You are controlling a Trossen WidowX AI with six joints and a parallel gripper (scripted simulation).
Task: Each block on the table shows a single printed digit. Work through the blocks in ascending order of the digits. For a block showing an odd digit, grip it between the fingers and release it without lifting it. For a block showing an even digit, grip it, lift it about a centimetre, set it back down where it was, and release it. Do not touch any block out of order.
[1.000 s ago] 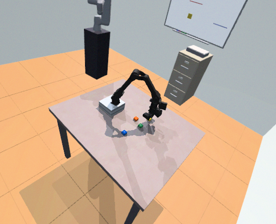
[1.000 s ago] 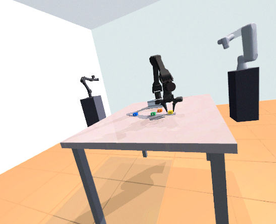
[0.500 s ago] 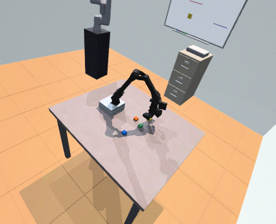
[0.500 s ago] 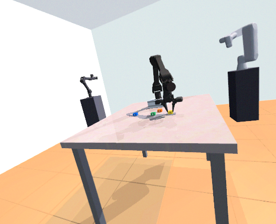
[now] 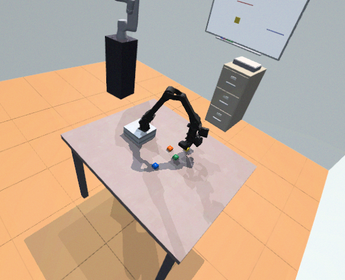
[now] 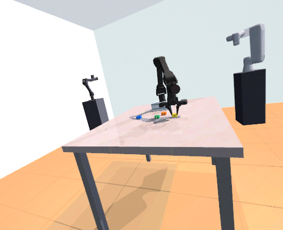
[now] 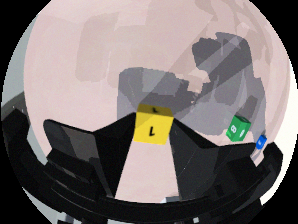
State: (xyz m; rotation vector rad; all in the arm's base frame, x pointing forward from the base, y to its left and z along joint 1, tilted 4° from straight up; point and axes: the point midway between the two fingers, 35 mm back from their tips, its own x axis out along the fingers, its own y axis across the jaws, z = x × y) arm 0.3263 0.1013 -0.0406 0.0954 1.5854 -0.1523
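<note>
Orange floor tiles and pale grey walls surround a pinkish worktop (image 6: 199,134) on dark grey legs. Seen from the exterior view, its near half carries only shadows; the blocks sit farther back, in front of the arm's pale base plate (image 5: 140,132).

At the wrist camera, nearest of all, the pincer (image 7: 152,137) is closed on the yellow block (image 7: 153,127), one dark finger (image 7: 100,145) pressing each side of it. The face toward the lens carries a dark printed digit. In the exterior view the same yellow block (image 6: 175,115) appears to sit on the worktop under the pincer (image 6: 174,113), though whether its underside touches cannot be told.

From the yellow block in the wrist view, the green block (image 7: 238,128) lies at about 3 o'clock, well apart, and the blue block (image 7: 261,140) just beyond it at the rim of the picture. In the top view the green block (image 5: 175,157) is just beside the pincer (image 5: 187,150), the orange block (image 5: 169,148) is near it at about 11 o'clock, and the blue block (image 5: 155,165) lies apart at about 8 o'clock.

Farther off, a black pedestal (image 5: 120,66) bears a grey arm, a beige filing cabinet (image 5: 234,94) stands against the wall, and a whiteboard (image 5: 256,22) hangs above it. A second black pedestal (image 6: 95,113) with a small dark arm stands by the white wall.
</note>
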